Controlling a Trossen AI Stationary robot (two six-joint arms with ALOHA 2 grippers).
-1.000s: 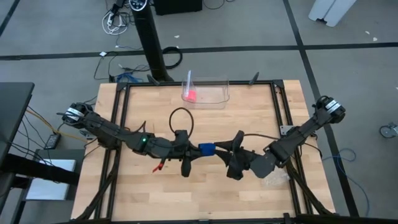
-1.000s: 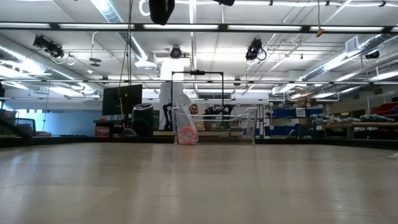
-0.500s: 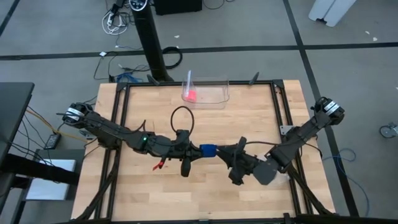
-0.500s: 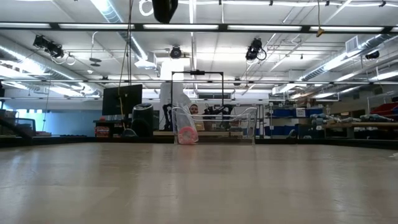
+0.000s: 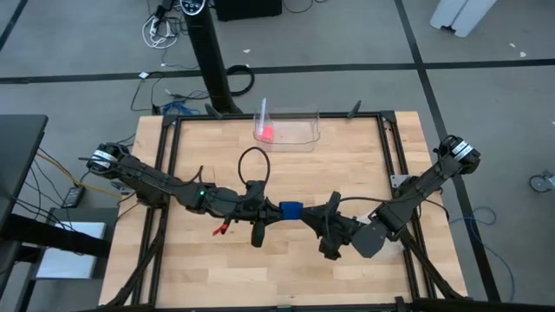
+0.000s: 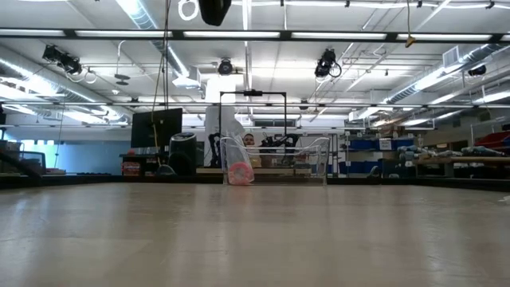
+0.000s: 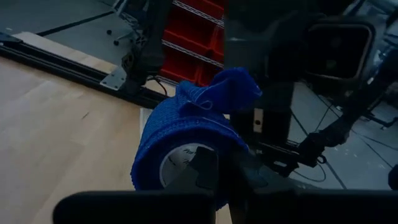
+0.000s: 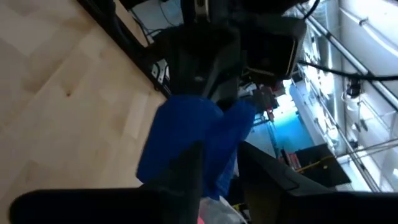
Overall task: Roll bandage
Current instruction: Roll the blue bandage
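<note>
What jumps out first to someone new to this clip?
The bright blue bandage roll held above the middle of the table, pinched between the left claw and the right claw meeting head-on. Next, the clear container at the table's far edge, with a small pink object inside.

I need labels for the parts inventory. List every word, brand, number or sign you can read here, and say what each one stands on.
No text here can be read.
Inner core of the bandage: faint grey print in the left wrist view, too blurred to read.
Far room in the low view: signs and screens too small to read.
Clear plastic bag, table, arms: no markings visible.
</note>
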